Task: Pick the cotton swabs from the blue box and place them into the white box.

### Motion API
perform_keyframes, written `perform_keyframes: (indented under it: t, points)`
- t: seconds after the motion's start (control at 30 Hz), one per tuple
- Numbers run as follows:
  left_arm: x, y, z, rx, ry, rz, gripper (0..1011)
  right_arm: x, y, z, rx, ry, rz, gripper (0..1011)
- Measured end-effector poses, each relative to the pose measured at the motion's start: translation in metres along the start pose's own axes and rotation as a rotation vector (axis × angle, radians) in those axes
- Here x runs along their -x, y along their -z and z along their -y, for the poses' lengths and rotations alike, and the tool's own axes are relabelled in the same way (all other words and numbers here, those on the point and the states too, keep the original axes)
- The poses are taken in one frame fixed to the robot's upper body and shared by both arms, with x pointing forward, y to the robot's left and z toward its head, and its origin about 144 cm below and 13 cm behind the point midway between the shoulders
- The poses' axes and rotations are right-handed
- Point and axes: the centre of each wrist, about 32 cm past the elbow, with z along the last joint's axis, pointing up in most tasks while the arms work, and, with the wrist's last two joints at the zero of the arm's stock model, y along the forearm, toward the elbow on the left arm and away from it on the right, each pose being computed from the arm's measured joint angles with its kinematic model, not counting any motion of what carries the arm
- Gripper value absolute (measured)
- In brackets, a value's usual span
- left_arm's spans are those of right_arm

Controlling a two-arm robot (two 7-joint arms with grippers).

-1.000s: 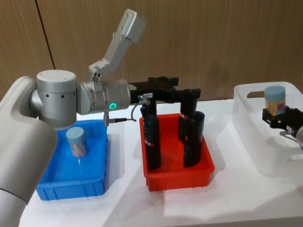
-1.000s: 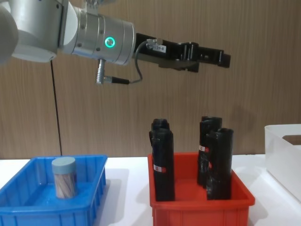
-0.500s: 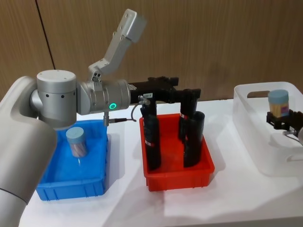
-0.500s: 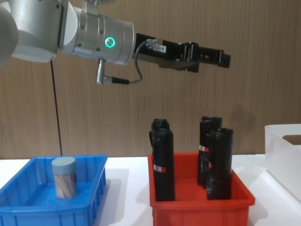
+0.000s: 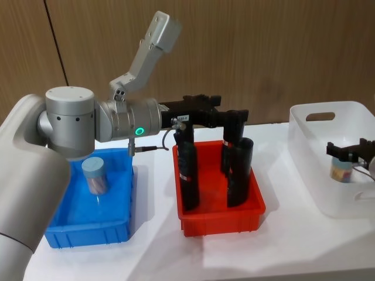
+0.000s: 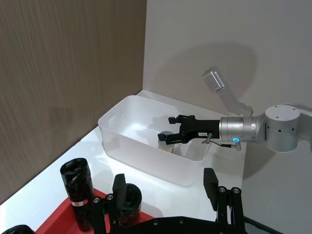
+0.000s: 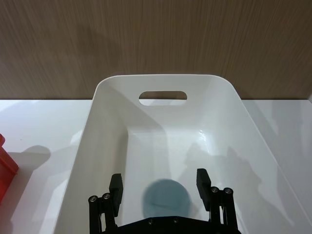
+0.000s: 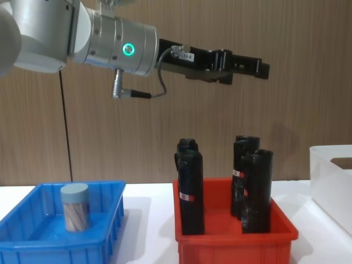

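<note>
One tub of cotton swabs [image 5: 95, 175] with a pale blue lid stands upright in the blue box [image 5: 64, 225], also seen from the chest view as the tub [image 8: 75, 207] in the blue box [image 8: 33, 242]. Another tub of cotton swabs [image 5: 340, 171] rests inside the white box [image 5: 310, 126]. My right gripper [image 5: 348, 147] hovers open just above this tub; in the right wrist view the lid [image 7: 165, 199] lies below the spread gripper [image 7: 159, 184]. My left gripper [image 5: 208, 114] hangs open and empty high over the red bin.
A red bin [image 5: 220, 213] between the two boxes holds several tall black wrapped rolls [image 5: 187, 172]. My left arm [image 8: 110, 47] stretches across above it. A wooden wall stands behind the white table [image 5: 281, 252].
The right gripper came down into the white box with the tub and let it go; the tub now sits lower on the box floor. The left arm has not moved.
</note>
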Motion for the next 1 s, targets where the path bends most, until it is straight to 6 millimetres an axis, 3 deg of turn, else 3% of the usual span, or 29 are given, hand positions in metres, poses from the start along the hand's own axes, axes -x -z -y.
perform_keyframes:
  t: [0.07, 0.63, 1.0]
  points:
    - [0.0, 0.0, 0.0, 0.0, 0.0, 0.0, 1000, 0.0, 0.0, -0.001, 0.002, -0.001, -0.002, 994]
    - [0.0, 0.0, 0.0, 0.0, 0.0, 0.0, 999, -0.001, -0.004, 0.004, -0.039, -0.002, -0.003, 1002]
    - [0.0, 0.0, 0.0, 0.0, 0.0, 0.0, 1000, 0.004, -0.008, 0.03, -0.149, 0.008, -0.003, 1002]
